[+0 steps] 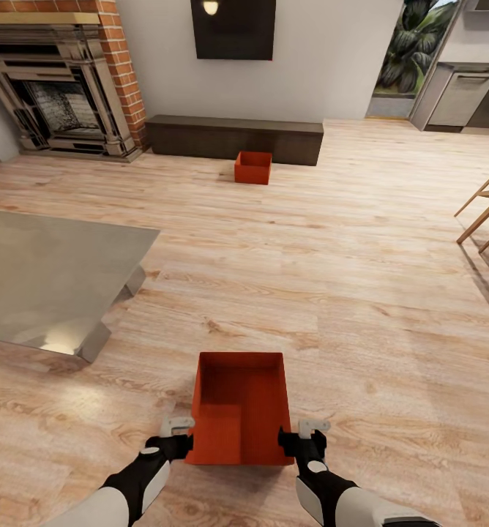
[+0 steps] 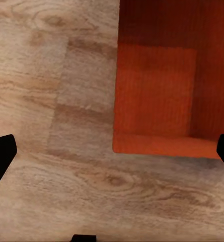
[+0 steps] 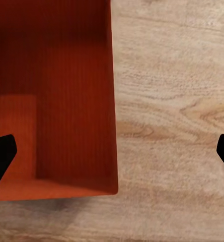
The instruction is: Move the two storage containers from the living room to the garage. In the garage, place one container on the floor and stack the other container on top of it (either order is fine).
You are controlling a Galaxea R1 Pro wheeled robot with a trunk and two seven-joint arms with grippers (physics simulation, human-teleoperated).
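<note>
Straddling the near storage container [image 1: 241, 410] at lower centre of the head view, the left gripper [image 1: 176, 432] sits by its lower-left corner and the right gripper [image 1: 308, 433] by its lower-right corner, both spread wide and holding nothing. The bin's long axis runs away from the robot, so each gripper faces a long side wall; both look equally near. Each wrist view shows dark fingertips on either side of a corner of the container. A second container [image 1: 253, 167] sits upper centre, before the dark bench [image 1: 200, 135].
</note>
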